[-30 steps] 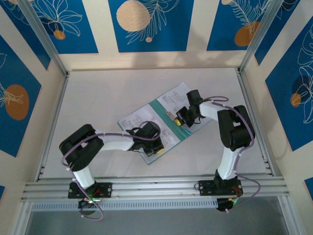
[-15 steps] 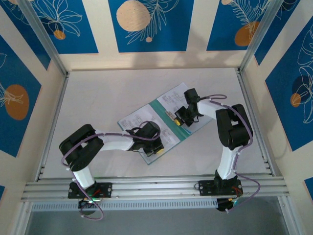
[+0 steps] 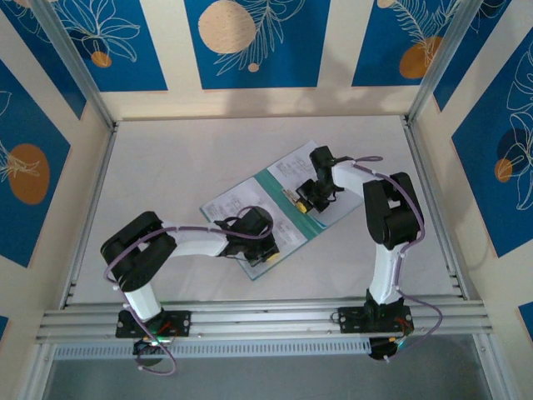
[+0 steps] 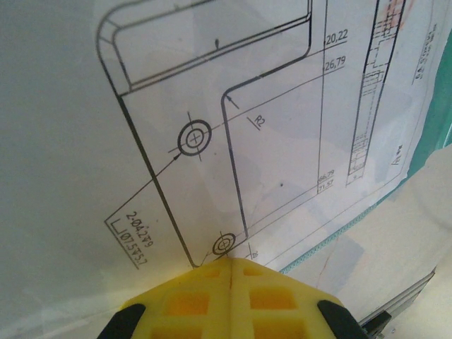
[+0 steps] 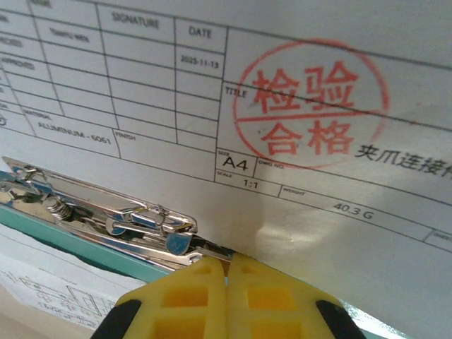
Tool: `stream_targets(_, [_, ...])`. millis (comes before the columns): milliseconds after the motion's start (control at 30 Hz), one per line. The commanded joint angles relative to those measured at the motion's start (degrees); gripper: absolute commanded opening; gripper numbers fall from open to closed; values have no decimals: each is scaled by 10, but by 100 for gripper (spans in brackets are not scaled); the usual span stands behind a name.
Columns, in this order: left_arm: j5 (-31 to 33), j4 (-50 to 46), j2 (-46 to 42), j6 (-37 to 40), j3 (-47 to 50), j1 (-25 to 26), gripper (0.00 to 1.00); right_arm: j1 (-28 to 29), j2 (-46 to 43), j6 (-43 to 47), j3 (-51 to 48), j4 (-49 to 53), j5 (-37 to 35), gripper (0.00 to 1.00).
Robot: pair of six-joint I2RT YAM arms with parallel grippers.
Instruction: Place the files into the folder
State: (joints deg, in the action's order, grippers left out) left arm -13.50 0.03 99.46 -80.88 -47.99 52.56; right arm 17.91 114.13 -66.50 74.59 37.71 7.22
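The teal-green folder point(image 3: 279, 193) lies open and skewed on the table, with white printed files point(image 3: 293, 166) on its right half and more sheets point(image 3: 236, 200) on its left half. My left gripper point(image 3: 272, 239) is shut, its yellow tips point(image 4: 229, 261) resting on a drawing sheet point(image 4: 212, 106) near the folder's teal edge point(image 4: 443, 113). My right gripper point(image 3: 302, 206) is shut, its tips point(image 5: 227, 260) at the end of the metal clip point(image 5: 106, 212) on the green spine point(image 5: 63, 236), against the edge of a red-stamped sheet point(image 5: 282, 106). No blue sheet is in sight.
White tabletop point(image 3: 183, 158) surrounds the folder, bounded by aluminium frame rails point(image 3: 250, 317) at the near edge and posts at the sides. Patterned blue and cream walls point(image 3: 250, 42) close the back and sides.
The right arm's wrist and forearm have swung a little to the left over the right sheet, while its fingertips stay by the clip. The left arm and the folder have not moved.
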Motion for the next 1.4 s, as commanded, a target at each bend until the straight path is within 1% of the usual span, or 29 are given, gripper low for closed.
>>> stream_targets(0, [4, -61, -2, 5, 18, -5, 0, 11, 92, -7, -23, 107, -117, 0])
stream_targets(133, [5, -63, -1, 6, 17, -5, 0, 20, 102, -12, -8, 129, -127, 0])
stream_targets(333, [6, -64, -4, 7, 20, -5, 0, 37, 148, -9, 43, 201, -152, 0])
stream_targets(500, [5, -64, -6, 8, 25, -6, 0, 44, 158, -7, 44, 197, -128, 0])
stream_targets(600, [4, -63, -4, 9, 25, -6, 0, 47, 146, -1, 47, 188, -113, 0])
stream_targets(933, [5, -64, -2, 14, 24, -7, 0, 45, 53, 18, 98, 184, -79, 0])
stream_targets(1100, [7, -64, -2, 15, 22, -7, 0, 44, 45, 10, 108, 189, -57, 0])
stream_targets(1200, [8, -65, -3, 16, 22, -8, 0, 42, 40, 8, 108, 189, -59, 0])
stream_targets(1267, [10, -67, -4, 16, 23, -8, 0, 42, 29, 9, 110, 188, -67, 3])
stream_targets(1367, [12, -70, -6, 17, 25, -8, 0, 40, 10, 13, 116, 187, -78, 9])
